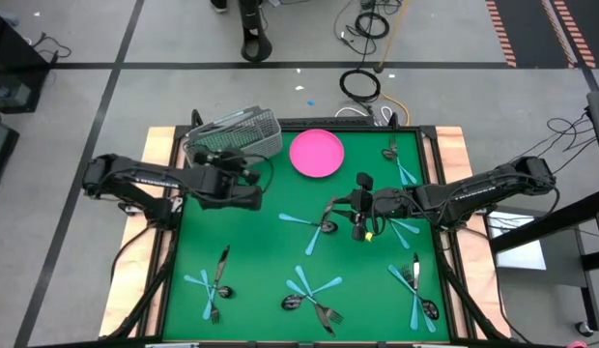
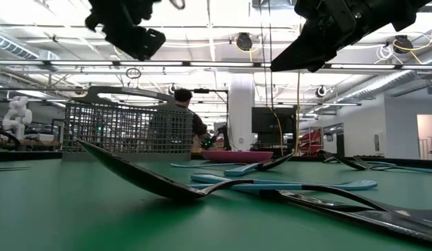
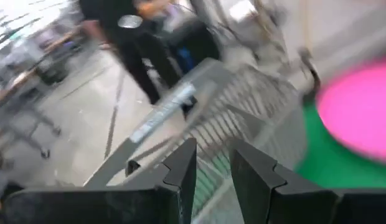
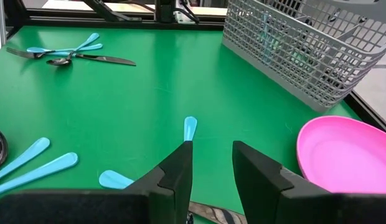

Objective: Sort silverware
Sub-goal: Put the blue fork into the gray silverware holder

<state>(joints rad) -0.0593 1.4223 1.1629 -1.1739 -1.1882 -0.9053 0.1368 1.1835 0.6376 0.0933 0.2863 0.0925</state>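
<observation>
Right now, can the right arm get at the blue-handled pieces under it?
Probably yes. The right claw hangs open over the blue-handled pieces at mid-table, with bare mat around them; plate and basket stand farther off.

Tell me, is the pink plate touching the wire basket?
Apart. The high view shows a strip of green mat between the pink plate and the wire basket; the right wrist view shows the same gap.
</observation>
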